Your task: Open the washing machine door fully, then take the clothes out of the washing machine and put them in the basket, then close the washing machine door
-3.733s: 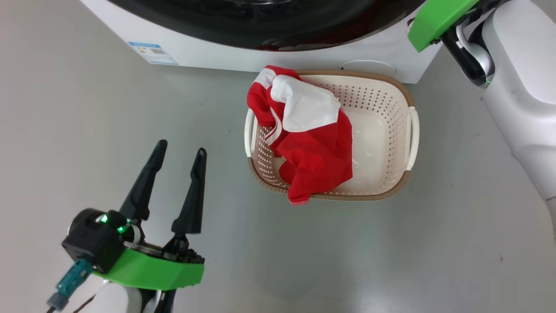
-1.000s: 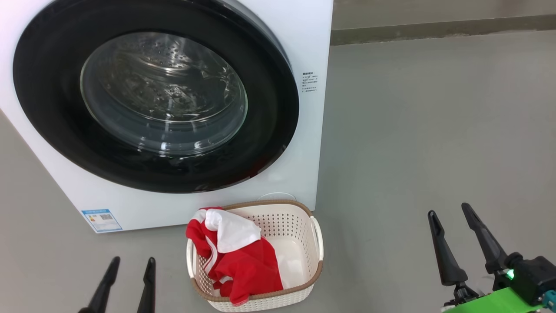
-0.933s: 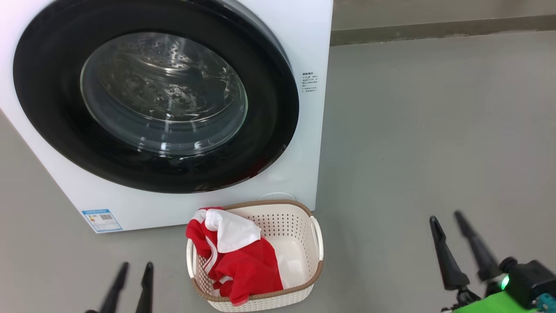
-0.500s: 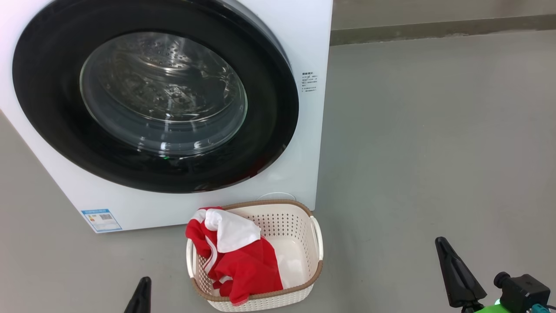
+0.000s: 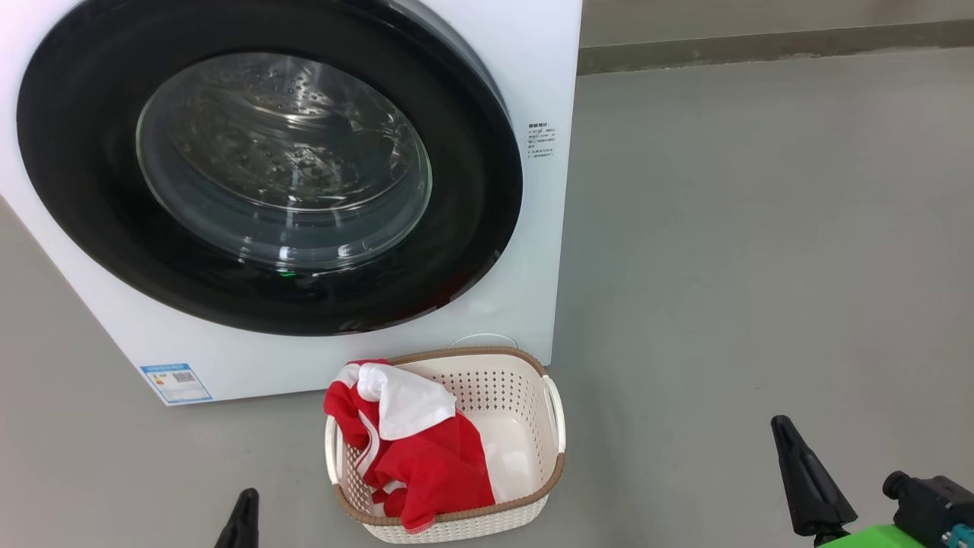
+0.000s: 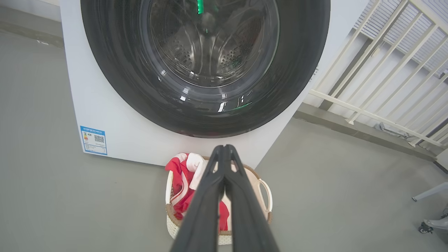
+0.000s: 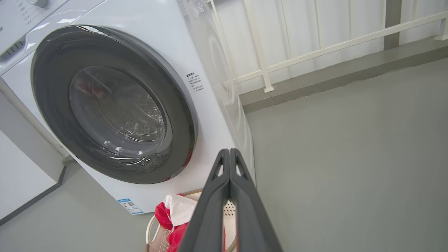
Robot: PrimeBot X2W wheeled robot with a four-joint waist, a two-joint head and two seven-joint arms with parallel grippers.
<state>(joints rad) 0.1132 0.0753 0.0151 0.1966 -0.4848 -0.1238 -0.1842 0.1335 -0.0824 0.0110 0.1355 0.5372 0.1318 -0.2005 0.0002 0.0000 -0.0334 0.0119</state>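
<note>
The white washing machine (image 5: 548, 228) stands at the left, its black-rimmed round door (image 5: 472, 251) closed flat against the front, bare steel drum visible through the glass. On the floor in front sits the cream basket (image 5: 525, 396) with the red and white clothes (image 5: 426, 457) piled in its left half and draped over the rim. My left gripper (image 5: 245, 514) pokes up at the bottom edge left of the basket, shut and empty (image 6: 223, 154). Well right of the basket, my right gripper (image 5: 791, 449) is also shut with nothing in it (image 7: 229, 157).
Grey floor (image 5: 761, 266) stretches open to the right of the machine. A wall base runs along the back (image 5: 761, 46). White railing bars (image 7: 315, 45) stand behind the machine. A blue label (image 5: 176, 383) marks the machine's lower front.
Both grippers have shut from open and dropped lower in the head view. Earlier the camera looked down on the basket; the view has since lifted to the closed door.
</note>
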